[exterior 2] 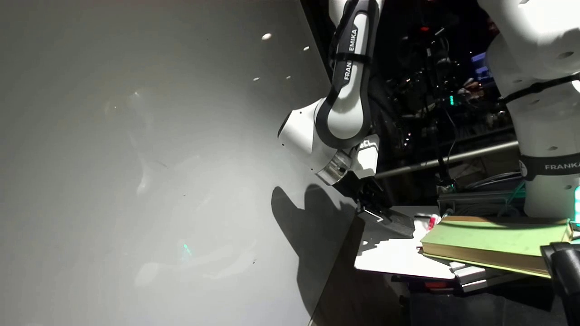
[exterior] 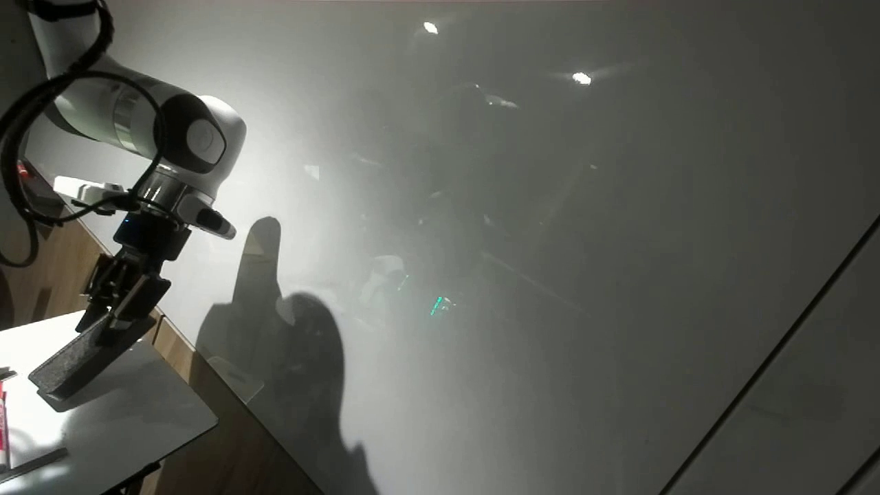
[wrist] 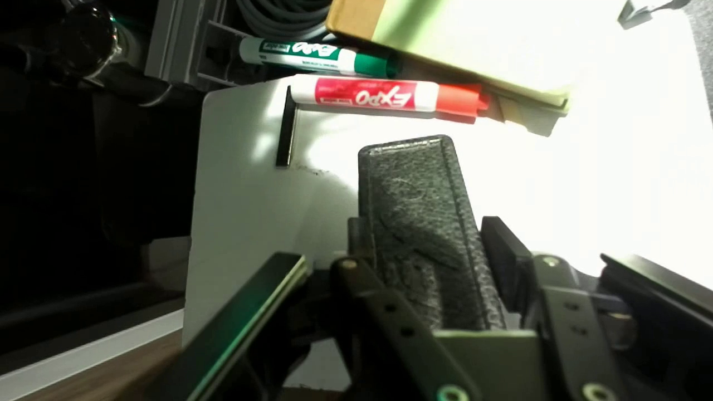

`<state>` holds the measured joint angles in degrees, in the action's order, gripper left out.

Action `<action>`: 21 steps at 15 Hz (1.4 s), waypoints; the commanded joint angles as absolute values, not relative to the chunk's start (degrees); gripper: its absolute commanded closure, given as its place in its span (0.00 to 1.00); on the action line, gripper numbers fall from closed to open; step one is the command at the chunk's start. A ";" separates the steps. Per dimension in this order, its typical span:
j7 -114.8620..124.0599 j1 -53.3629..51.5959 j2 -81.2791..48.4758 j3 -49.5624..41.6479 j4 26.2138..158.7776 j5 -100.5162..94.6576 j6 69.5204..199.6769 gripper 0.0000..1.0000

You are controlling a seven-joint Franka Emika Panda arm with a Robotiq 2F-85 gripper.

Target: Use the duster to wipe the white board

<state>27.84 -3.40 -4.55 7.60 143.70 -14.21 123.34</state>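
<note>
- Whiteboard (exterior: 522, 247): grey-white and glossy, it takes up much of both exterior views. In an exterior view its edge by the arm (exterior 2: 345, 113) slants down beside wood (exterior: 213, 433), and a thin dark line (exterior: 770, 355) runs across at the opposite side.
- Arm: white with dark bands, it hangs from the top of both exterior views, standing off the whiteboard and throwing a shadow (exterior: 295, 364) on it.
- Worktop (wrist: 239, 223): white, rounded at the corners, glaring on the right of the wrist view. In an exterior view, wood shows between its corner and the whiteboard.
- Green block (exterior 2: 494, 237): book-like, tan along its side, at the end of the worktop away from the whiteboard.
- Jaws: dark, angled down over the worktop, pinching the duster (wrist: 415, 195) by its two long sides.
- Duster: dark grey and flat, one end between the jaws, the free end tilted down and pointing away from the whiteboard. White worktop shows on both sides of it and between its tip and the red marker (wrist: 365, 93). Whether it touches the worktop, I cannot tell.
- Red marker: lying flat, cap toward the green block.
- Green marker (wrist: 312, 55): just beside the red marker, cap in shade.
- Black bar (wrist: 286, 133): by the red marker's white end.
</note>
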 commanded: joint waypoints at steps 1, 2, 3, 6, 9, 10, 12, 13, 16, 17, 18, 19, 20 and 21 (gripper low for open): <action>25.70 -4.71 -6.89 6.33 140.03 -12.95 122.78 0.73; 25.49 -4.86 -7.34 6.33 139.31 -12.74 122.71 0.73; 25.29 -4.98 -7.78 6.31 138.66 -12.56 122.66 0.73; 24.52 -5.08 -9.42 6.05 137.09 -11.88 122.24 0.73; 23.94 -4.91 -11.02 5.51 135.52 -11.33 121.41 0.73; 23.78 -4.91 -11.46 5.30 135.07 -11.27 121.25 0.73; 23.79 -4.92 -12.60 4.78 134.06 -11.22 120.89 0.73; 23.79 -4.95 -13.17 4.60 133.57 -11.10 120.65 0.73; 23.62 -5.04 -14.47 4.16 132.44 -10.46 119.73 0.73; 23.52 -5.04 -14.81 4.06 132.18 -10.20 119.22 0.73; 23.39 -5.03 -15.13 3.96 131.88 -10.03 118.66 0.73; 23.25 -5.01 -15.43 3.84 131.63 -9.93 118.22 0.73; 23.16 -4.97 -15.70 3.71 131.42 -9.88 117.92 0.73; 22.96 -4.89 -15.82 3.58 131.27 -9.76 117.68 0.67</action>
